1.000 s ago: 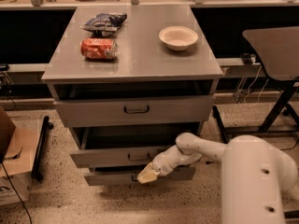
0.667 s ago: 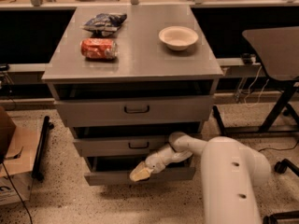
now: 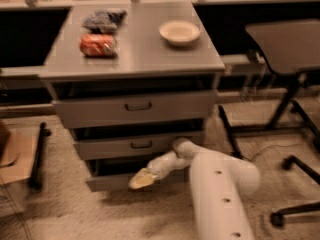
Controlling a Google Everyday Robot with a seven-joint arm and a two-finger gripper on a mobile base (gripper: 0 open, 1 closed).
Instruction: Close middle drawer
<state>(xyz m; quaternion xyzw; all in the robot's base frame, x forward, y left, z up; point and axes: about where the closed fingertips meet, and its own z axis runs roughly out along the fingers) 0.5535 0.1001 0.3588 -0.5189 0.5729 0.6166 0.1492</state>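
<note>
Hovering low before the cabinet (image 3: 135,129), the gripper (image 3: 142,179) sits at 6 o'clock of the middle drawer (image 3: 105,146).

Middle drawer: second of three tiers, low grey front with a small dark handle (image 3: 141,144) at centre and a dark gap above the front; whether it is fully home cannot be told. The gripper lies across the front of the lowest drawer (image 3: 107,183), and the white arm (image 3: 220,184) runs to it from 4 o'clock. Whether the gripper is open or closed cannot be told. Top drawer (image 3: 90,113) stands at 12 o'clock of the middle one. On the counter (image 3: 145,54): a pale bowl (image 3: 179,32), a red can (image 3: 99,45) at 9 o'clock of it, and a dark bag (image 3: 104,20) at 12 o'clock of the can.
</note>
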